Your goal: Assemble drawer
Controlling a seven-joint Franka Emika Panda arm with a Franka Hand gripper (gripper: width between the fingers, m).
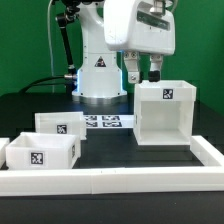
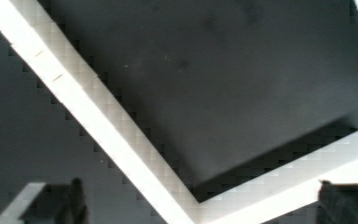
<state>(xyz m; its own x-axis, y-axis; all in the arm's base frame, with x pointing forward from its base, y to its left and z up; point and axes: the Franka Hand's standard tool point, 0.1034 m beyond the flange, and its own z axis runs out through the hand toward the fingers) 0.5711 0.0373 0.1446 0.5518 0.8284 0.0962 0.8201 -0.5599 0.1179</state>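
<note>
White arm [image 1: 98,60] rising at the far side, gripper [image 1: 142,72] pointing straight down, fingers [image 1: 131,70] spread apart, holding nothing

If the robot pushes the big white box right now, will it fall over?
Probably not: the casing looks as wide as tall and sits flat on the table, so it would likely slide. Hollow with thin walls, it is probably light. It looks like stiff plastic, unlikely to bend.

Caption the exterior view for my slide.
Open gripper in front of the drawer casing; near tray and far tray sit at the exterior view's left.
</note>
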